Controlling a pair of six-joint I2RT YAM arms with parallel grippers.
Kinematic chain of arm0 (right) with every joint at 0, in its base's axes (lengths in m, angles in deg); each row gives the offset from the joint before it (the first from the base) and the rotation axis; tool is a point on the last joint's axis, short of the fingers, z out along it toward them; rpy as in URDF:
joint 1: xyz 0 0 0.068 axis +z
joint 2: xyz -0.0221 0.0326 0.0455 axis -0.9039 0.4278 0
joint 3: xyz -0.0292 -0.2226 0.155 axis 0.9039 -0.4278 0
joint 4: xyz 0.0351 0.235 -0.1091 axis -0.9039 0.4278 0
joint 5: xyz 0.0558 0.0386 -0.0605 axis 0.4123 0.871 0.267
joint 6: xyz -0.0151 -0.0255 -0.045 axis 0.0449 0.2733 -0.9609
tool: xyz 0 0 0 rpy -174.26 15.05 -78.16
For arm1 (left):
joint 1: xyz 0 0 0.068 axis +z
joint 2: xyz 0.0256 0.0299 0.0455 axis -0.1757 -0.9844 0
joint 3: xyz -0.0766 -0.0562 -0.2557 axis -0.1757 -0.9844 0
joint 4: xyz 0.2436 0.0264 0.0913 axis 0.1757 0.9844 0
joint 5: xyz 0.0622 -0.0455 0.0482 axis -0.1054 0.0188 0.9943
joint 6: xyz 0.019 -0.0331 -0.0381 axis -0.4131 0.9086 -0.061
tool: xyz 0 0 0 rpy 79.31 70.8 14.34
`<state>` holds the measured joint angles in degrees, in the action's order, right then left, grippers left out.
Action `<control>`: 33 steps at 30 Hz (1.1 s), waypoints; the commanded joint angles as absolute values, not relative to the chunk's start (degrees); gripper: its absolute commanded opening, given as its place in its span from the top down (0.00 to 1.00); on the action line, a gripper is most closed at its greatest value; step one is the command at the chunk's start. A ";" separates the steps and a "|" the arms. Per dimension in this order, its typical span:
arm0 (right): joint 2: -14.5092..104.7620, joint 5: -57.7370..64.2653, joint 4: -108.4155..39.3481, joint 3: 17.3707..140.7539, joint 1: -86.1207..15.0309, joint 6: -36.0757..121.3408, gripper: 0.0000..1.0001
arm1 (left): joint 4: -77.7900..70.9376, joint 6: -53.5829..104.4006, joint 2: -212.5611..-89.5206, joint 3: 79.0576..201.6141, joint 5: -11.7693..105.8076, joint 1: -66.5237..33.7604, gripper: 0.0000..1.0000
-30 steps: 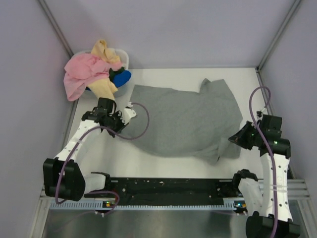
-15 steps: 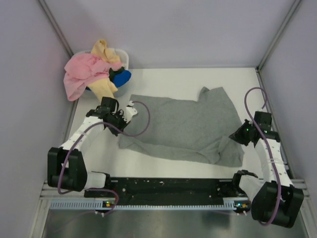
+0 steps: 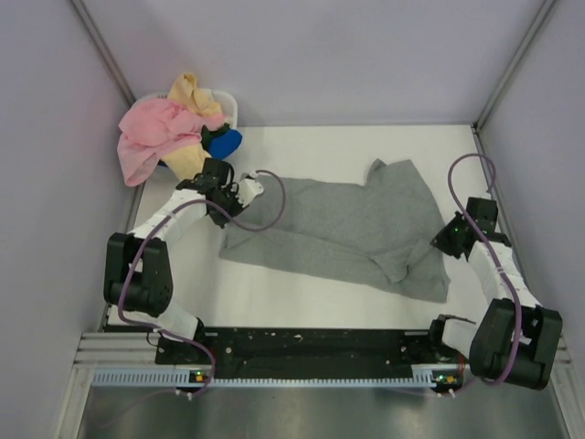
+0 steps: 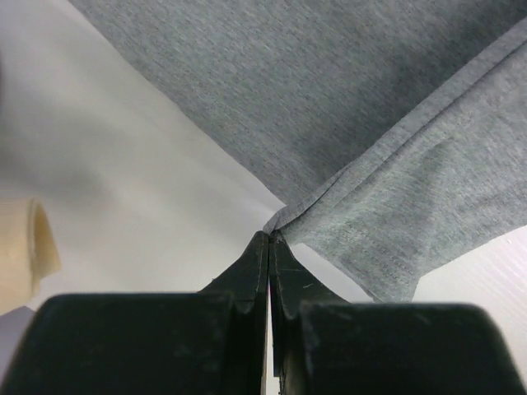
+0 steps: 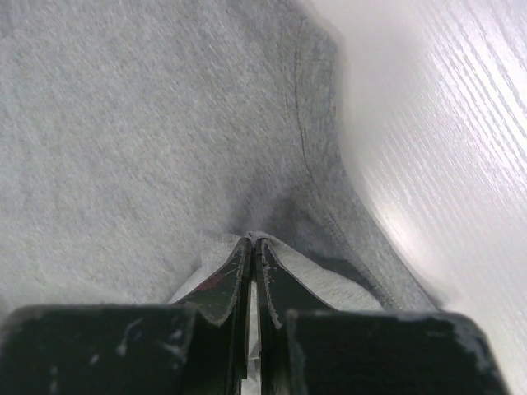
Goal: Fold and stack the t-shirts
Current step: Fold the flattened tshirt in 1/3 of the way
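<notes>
A heather grey t-shirt [image 3: 338, 233] lies part folded across the middle of the white table. My left gripper [image 3: 239, 194] is shut on its left hem corner [image 4: 284, 220] and holds it off the table. My right gripper [image 3: 446, 243] is shut on a pinch of its right edge [image 5: 272, 247]. A pink t-shirt [image 3: 155, 133], a pale yellow t-shirt [image 3: 192, 137] and a blue t-shirt [image 3: 224, 142] are heaped at the back left.
A small white basket [image 3: 225, 104] holds the heap of shirts in the back left corner. Grey walls [image 3: 55, 183] close in both sides. A black rail [image 3: 311, 346] runs along the near edge between the arm bases.
Both grippers have moved away from the arm bases toward the back of the table, carrying the grey shirt's near edge over itself. The shirt now lies narrower and more folded.
</notes>
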<state>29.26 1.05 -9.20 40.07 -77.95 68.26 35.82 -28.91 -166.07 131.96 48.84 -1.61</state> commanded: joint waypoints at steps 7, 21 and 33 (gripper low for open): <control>32.68 -0.25 -17.28 42.01 -77.86 68.16 1.00 | 32.96 -27.40 -169.59 134.26 53.08 -1.57 1.00; 48.78 -12.72 -4.65 60.99 -75.22 63.94 0.21 | 30.76 -19.74 -168.82 141.65 65.83 -2.27 0.48; 20.31 -0.86 0.30 35.88 -77.50 78.17 0.54 | 27.79 -45.84 -154.81 113.70 49.30 -7.81 0.39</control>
